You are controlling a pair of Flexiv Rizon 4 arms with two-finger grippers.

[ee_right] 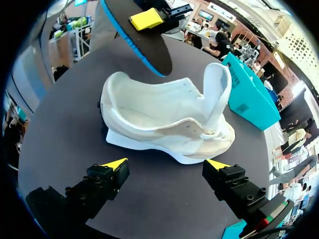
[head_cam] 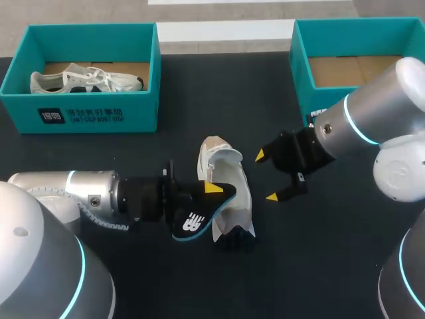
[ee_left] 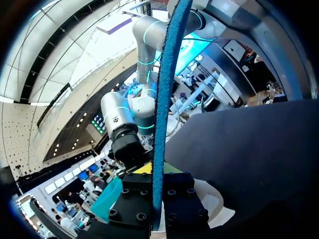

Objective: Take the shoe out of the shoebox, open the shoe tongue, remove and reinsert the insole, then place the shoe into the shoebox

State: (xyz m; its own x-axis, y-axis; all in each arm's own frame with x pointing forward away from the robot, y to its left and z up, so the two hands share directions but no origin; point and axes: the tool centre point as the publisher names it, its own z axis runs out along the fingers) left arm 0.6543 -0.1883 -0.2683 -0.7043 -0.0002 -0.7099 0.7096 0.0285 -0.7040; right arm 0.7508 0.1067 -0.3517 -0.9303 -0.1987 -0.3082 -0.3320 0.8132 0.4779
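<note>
Left gripper (head_cam: pixel 212 189) clamped on black foam insole with blue edge (head_cam: pixel 194 222), just beside white sneaker (head_cam: pixel 240 193) on dark table (head_cam: pixel 319 266), outside teal cardboard shoebox (head_cam: pixel 300 73); right gripper (head_cam: pixel 266 176) spread wide near sneaker, holding nothing

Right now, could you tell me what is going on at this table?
The left gripper is shut on the blue-edged insole, holding it close to the white shoe on the table. The right gripper is open next to the shoe, not touching it. The right shoebox is empty; the left shoebox holds another shoe.
</note>
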